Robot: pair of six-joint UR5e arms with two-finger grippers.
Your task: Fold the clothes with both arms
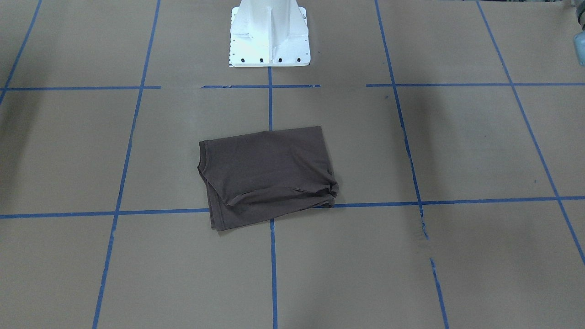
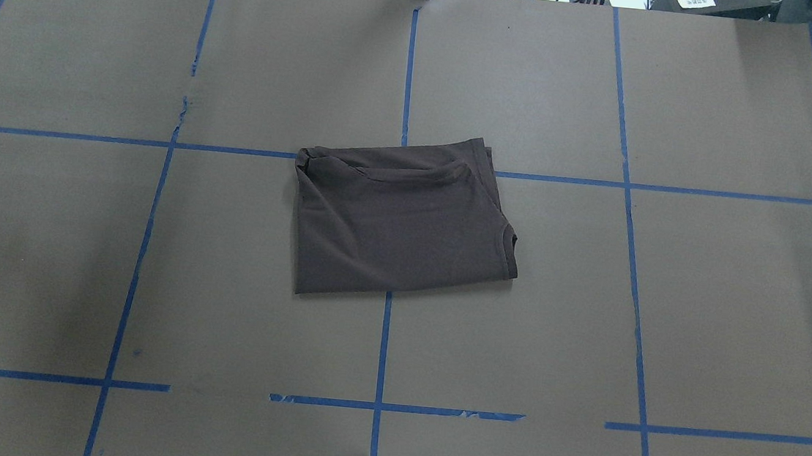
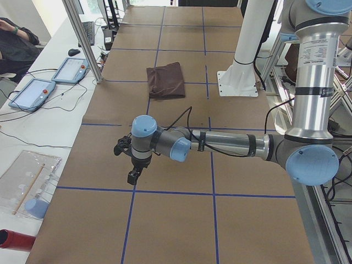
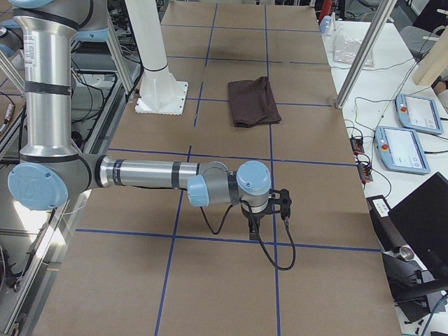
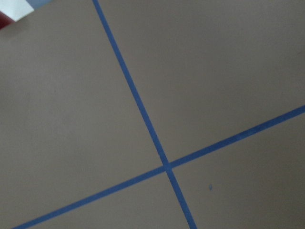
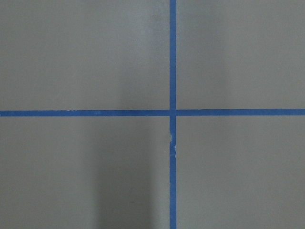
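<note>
Seeing shirt (image 2: pixel 399 220) folded at table (image 2: pixel 152 272) centre, long side running arm to arm; our left gripper (image 3: pixel 133 175) and right gripper (image 4: pixel 253 225) hang well off at opposite ends, equally far. Jaw state: we can't tell.

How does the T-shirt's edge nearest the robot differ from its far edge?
The near edge lies flat and straight; the far edge is bunched, with a raised fold. The far edge lies along a crosswise tape line; the near edge touches none. Both cross the centre tape line.
</note>
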